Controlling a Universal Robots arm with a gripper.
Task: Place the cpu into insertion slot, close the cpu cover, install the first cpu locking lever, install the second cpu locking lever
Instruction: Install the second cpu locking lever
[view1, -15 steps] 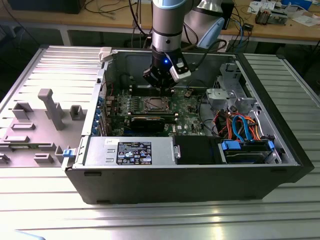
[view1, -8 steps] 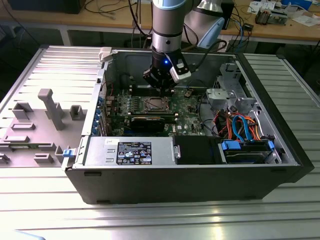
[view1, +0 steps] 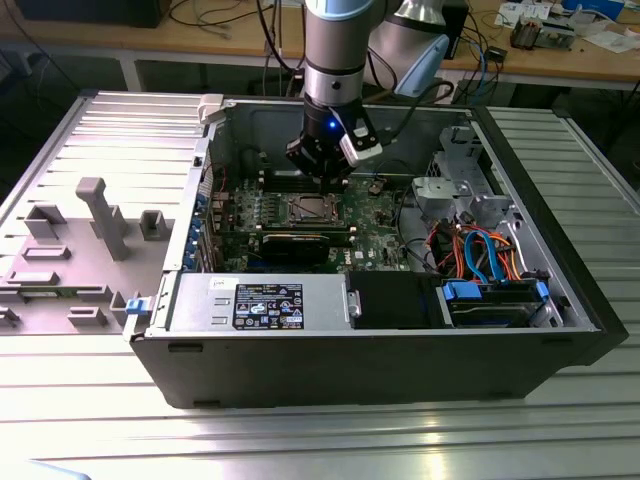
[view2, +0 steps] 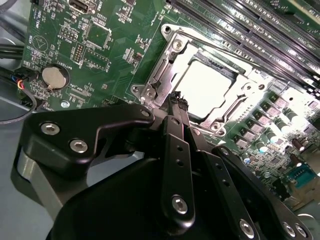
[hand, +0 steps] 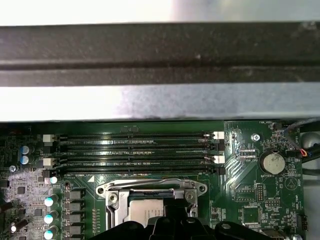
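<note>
A: Where is the gripper (view2: 178, 100)?
B: Low over the green motherboard (view2: 115, 40), its tips pressed together, holding nothing, right at the edge of the cpu cover (view2: 165, 65).
A: And the cpu (view2: 207, 87)?
B: It sits in the insertion slot (view1: 307, 209), approx. mid-board, w/ the cover's frame around it.

Arm vertical, end effector (view2: 178, 102) pointed down, fingers pressed together.
</note>
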